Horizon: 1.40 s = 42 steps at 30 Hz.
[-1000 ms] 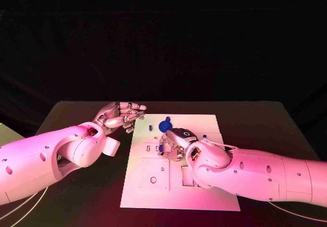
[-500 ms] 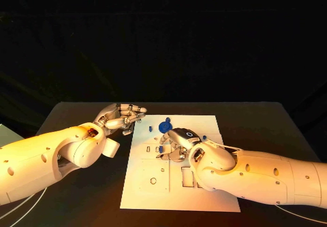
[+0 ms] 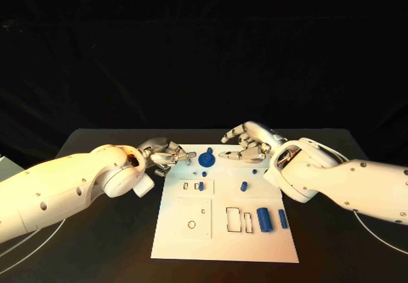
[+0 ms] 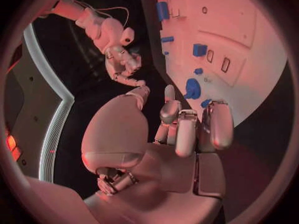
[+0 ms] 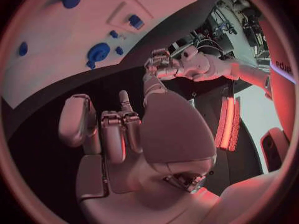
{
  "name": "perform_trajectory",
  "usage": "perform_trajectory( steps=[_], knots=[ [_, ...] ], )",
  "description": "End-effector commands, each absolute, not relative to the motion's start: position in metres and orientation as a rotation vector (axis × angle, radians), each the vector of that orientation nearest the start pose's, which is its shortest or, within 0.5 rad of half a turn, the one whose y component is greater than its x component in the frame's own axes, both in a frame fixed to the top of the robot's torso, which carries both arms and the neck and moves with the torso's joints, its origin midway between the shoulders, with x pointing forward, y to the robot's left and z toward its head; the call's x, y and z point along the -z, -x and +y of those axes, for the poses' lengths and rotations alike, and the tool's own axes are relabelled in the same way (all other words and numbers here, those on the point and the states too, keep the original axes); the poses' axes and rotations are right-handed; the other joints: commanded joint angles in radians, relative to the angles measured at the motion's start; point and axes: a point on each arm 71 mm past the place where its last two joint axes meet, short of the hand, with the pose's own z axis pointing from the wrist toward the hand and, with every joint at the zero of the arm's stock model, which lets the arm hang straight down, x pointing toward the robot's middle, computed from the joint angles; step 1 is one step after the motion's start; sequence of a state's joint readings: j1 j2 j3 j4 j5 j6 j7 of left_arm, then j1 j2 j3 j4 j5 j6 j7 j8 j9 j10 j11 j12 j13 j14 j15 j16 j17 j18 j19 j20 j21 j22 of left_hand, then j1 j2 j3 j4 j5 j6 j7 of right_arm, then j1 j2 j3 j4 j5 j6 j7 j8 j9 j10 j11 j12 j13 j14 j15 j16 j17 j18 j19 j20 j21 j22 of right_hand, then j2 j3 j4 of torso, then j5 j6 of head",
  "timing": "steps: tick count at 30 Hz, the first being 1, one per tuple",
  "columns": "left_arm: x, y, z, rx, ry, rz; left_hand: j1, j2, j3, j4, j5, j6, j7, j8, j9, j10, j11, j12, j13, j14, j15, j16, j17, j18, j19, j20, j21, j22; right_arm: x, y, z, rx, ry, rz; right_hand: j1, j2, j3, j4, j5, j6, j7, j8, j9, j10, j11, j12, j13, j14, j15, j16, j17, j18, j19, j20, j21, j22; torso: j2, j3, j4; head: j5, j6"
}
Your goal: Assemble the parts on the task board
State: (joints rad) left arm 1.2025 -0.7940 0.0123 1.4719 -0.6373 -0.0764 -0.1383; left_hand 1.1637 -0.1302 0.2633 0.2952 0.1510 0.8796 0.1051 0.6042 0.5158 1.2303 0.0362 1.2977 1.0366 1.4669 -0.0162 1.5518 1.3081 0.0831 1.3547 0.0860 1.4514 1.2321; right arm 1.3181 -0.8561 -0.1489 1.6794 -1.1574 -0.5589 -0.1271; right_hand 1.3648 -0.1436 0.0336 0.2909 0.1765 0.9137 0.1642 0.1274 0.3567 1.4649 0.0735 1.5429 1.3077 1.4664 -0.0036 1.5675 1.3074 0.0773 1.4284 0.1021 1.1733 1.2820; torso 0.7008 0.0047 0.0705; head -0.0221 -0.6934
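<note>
The task board (image 3: 225, 236) still carries loose blue parts (2 cylinders (image 3: 272, 219) among them), so either hand, left (image 3: 165, 154) or right (image 3: 248, 143), fingers half-curled and gripping nothing, should descend squarely before closing.

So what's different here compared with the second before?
The right hand has lifted off the middle of the task board and drawn back to its far edge, holding nothing, uncovering small blue parts there. The left hand shifted slightly toward the board. The round blue part stayed put.
</note>
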Motion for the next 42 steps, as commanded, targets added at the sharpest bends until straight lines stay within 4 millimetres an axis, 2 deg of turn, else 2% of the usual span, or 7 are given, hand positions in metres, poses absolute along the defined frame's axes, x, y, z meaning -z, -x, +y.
perform_trajectory(
  steps=[1, 7, 14, 19, 25, 33, 42],
  knots=[
    [0.2, -0.495, 0.186, 0.811, 0.401, 2.242, -0.01, 0.001, -0.008, -0.002, -0.002, -0.01, 0.002, 0.004, 0.007, 0.0, -0.001, 0.0, -0.003, 0.09, -0.007, 0.006, 0.227, -0.012, 0.003, -0.004, 0.003, 0.0, 0.145, -0.467, -0.183, -0.969, -0.272, 1.57, 0.009, 0.0, 0.005, -0.001, 0.007, 0.0, -0.002, 0.003, 0.0, 0.074, 0.006, -0.006, 0.232, 0.101, 0.008, -0.001, 0.249, 0.007, -0.005, 0.002, -0.004, -0.001, -0.01, 0.0, -0.0011, 0.003, -0.005],
    [0.196, -0.505, 0.171, 0.649, 0.287, 2.301, -0.018, 0.007, -0.025, -0.003, -0.001, -0.059, 0.014, -0.012, 0.024, -0.051, 0.008, -0.044, -0.07, 0.084, 0.0, 0.001, 0.215, -0.013, 0.004, -0.001, 0.001, 0.0, 0.137, -0.478, -0.208, -0.942, -0.358, 1.542, 0.009, 0.002, 0.004, 0.0, 0.012, 0.0, -0.002, 0.003, 0.001, 0.074, 0.006, -0.006, 0.232, 0.101, 0.008, -0.002, 0.248, 0.007, -0.006, 0.002, -0.005, -0.001, -0.017, 0.0025, 0.0003, 0.008, -0.014],
    [0.196, -0.51, 0.152, 0.532, 0.184, 2.36, -0.038, 0.015, -0.039, -0.001, -0.003, -0.062, 0.017, -0.017, 0.03, -0.044, 0.012, -0.041, -0.062, 0.088, 0.003, 0.004, 0.223, -0.014, 0.008, 0.002, 0.003, 0.007, 0.135, -0.485, -0.222, -0.914, -0.403, 1.526, 0.009, 0.003, 0.005, 0.0, 0.014, 0.0, -0.002, 0.004, 0.001, 0.073, 0.006, -0.007, 0.231, 0.101, 0.008, -0.002, 0.248, 0.007, -0.006, 0.002, -0.006, -0.002, -0.017, 0.0036, 0.0008, 0.01, -0.018],
    [0.197, -0.511, 0.142, 0.495, 0.131, 2.393, -0.051, 0.021, -0.047, 0.0, -0.004, -0.06, 0.017, -0.018, 0.035, -0.039, 0.012, -0.038, -0.056, 0.089, 0.004, 0.005, 0.226, -0.014, 0.01, 0.003, 0.004, 0.009, 0.135, -0.488, -0.225, -0.904, -0.412, 1.528, 0.009, 0.004, 0.004, 0.0, 0.017, 0.001, -0.002, 0.004, 0.001, 0.073, 0.006, -0.008, 0.23, 0.1, 0.008, -0.002, 0.247, 0.007, -0.006, 0.002, -0.006, -0.002, -0.015, 0.0044, -0.0015, 0.014, -0.02],
    [0.2, -0.513, 0.132, 0.48, 0.099, 2.415, -0.058, 0.028, -0.052, -0.001, -0.004, -0.056, 0.016, -0.017, 0.039, -0.036, 0.011, -0.036, -0.054, 0.09, 0.004, 0.006, 0.227, -0.015, 0.011, 0.004, 0.005, 0.012, 0.136, -0.489, -0.226, -0.896, -0.415, 1.534, 0.009, 0.004, 0.004, 0.0, 0.017, 0.001, -0.002, 0.004, 0.001, 0.073, 0.006, -0.008, 0.23, 0.1, 0.008, -0.002, 0.247, 0.007, -0.006, 0.002, -0.006, -0.002, -0.015, 0.0029, -0.0014, 0.013, -0.022],
    [0.203, -0.514, 0.121, 0.476, 0.07, 2.438, -0.061, 0.033, -0.054, -0.001, -0.004, -0.053, 0.015, -0.016, 0.041, -0.036, 0.011, -0.036, -0.054, 0.091, 0.003, 0.007, 0.231, -0.015, 0.013, 0.004, 0.006, 0.015, 0.136, -0.491, -0.225, -0.892, -0.415, 1.541, 0.009, 0.004, 0.004, 0.0, 0.018, 0.001, -0.002, 0.004, 0.001, 0.071, 0.006, -0.01, 0.229, 0.1, 0.008, -0.002, 0.246, 0.008, -0.007, 0.002, -0.009, -0.004, -0.014, 0.0038, -0.0003, 0.011, -0.024],
    [0.207, -0.514, 0.113, 0.472, 0.047, 2.468, -0.057, 0.039, -0.054, -0.002, -0.001, -0.053, 0.014, -0.016, 0.044, -0.039, 0.01, -0.039, -0.059, 0.091, 0.003, 0.007, 0.232, -0.016, 0.015, 0.004, 0.007, 0.017, 0.137, -0.491, -0.224, -0.888, -0.416, 1.549, 0.008, 0.007, 0.004, 0.0, 0.021, 0.001, -0.002, 0.005, 0.001, 0.068, 0.006, -0.012, 0.226, 0.1, 0.008, -0.003, 0.244, 0.009, -0.008, 0.002, -0.012, -0.006, -0.014, 0.0029, -0.0009, 0.009, -0.028]
  ],
)
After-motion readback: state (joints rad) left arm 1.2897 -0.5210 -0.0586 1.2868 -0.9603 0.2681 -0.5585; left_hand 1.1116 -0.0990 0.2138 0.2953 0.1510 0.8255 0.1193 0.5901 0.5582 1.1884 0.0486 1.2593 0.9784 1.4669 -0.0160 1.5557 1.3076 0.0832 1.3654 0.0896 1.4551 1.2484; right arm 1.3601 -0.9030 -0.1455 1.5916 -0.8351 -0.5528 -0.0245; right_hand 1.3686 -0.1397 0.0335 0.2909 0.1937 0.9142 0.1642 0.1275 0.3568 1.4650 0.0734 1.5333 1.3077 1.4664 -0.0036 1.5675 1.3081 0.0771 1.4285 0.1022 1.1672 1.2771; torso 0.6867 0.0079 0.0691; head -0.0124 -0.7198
